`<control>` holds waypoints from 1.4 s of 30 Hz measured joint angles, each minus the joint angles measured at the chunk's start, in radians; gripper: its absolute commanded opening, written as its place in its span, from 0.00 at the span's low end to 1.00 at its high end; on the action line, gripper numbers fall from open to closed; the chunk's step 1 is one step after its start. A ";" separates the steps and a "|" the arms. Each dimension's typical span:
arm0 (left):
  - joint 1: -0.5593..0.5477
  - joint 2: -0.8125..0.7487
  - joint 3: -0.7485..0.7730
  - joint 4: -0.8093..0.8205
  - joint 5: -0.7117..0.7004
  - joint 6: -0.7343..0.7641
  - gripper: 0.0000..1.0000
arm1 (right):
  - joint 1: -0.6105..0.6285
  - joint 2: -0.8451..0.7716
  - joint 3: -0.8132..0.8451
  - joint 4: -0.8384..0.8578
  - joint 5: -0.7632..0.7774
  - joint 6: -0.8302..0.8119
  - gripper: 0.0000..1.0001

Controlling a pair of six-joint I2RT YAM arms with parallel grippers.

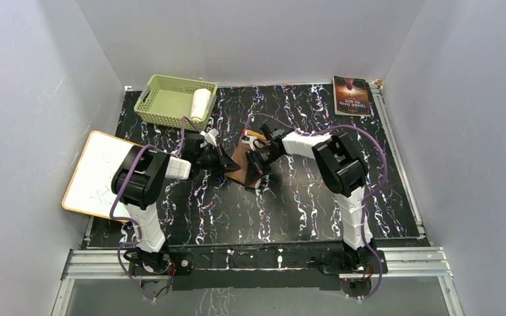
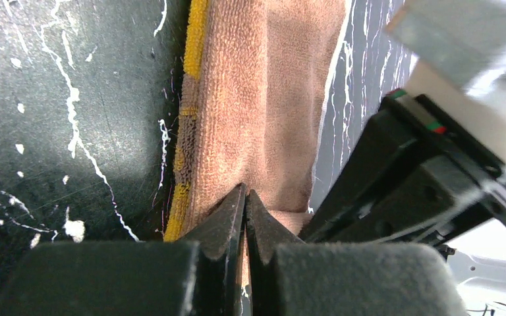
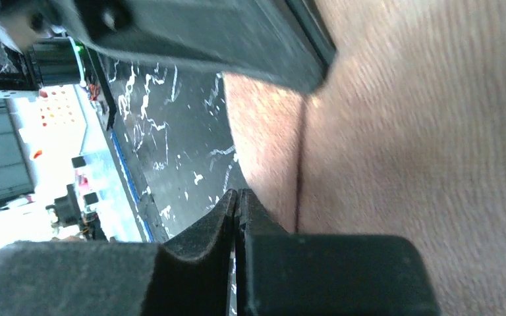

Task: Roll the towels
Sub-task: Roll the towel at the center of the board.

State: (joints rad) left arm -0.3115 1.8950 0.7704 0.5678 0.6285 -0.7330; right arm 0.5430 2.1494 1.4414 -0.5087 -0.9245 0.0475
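The brown towel (image 1: 240, 164) with a yellow-orange edge lies mid-table, folded between both grippers. My left gripper (image 1: 227, 161) is shut on it; in the left wrist view brown cloth (image 2: 263, 99) shows between the closed tips (image 2: 245, 192). My right gripper (image 1: 253, 164) is shut, and in the right wrist view the towel's (image 3: 402, 164) edge runs right into its closed tips (image 3: 237, 193). The two grippers nearly touch. The white towel (image 1: 201, 103) is a rolled cylinder lying in the green basket (image 1: 151, 99).
The green basket stands at the back left. A white board with a tan edge (image 1: 99, 174) overhangs the table's left side. A dark book (image 1: 351, 95) lies at the back right. White walls enclose the black marbled table.
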 measured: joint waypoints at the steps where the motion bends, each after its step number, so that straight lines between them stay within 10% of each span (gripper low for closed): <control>1: 0.000 0.000 0.000 0.000 0.000 0.000 0.00 | -0.007 0.000 -0.020 0.007 -0.010 0.000 0.00; 17: -0.100 -0.110 -0.156 0.063 -0.172 -0.146 0.00 | -0.071 0.005 -0.091 -0.006 -0.089 -0.065 0.01; 20: -0.127 -0.119 -0.169 0.070 -0.208 -0.185 0.00 | -0.071 -0.006 -0.062 -0.030 -0.039 -0.074 0.39; 28: -0.137 -0.123 -0.130 -0.007 -0.232 -0.196 0.00 | 0.128 -0.430 -0.186 0.056 0.498 -0.046 0.97; 35: -0.138 -0.123 -0.114 -0.037 -0.232 -0.183 0.00 | 0.346 -0.878 -0.686 0.573 0.872 -0.004 0.89; 38: -0.138 -0.123 -0.108 -0.046 -0.229 -0.175 0.00 | 0.315 -0.833 -0.723 0.599 0.914 -0.055 0.79; 42: -0.137 -0.121 -0.104 -0.049 -0.222 -0.164 0.00 | 0.376 -0.793 -0.781 0.659 1.029 -0.245 0.92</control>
State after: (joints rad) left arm -0.4488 1.7741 0.6666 0.5186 0.4061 -0.8967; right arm 0.9192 1.3560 0.6605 0.1505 0.1043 -0.1970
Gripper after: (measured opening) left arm 0.007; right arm 0.846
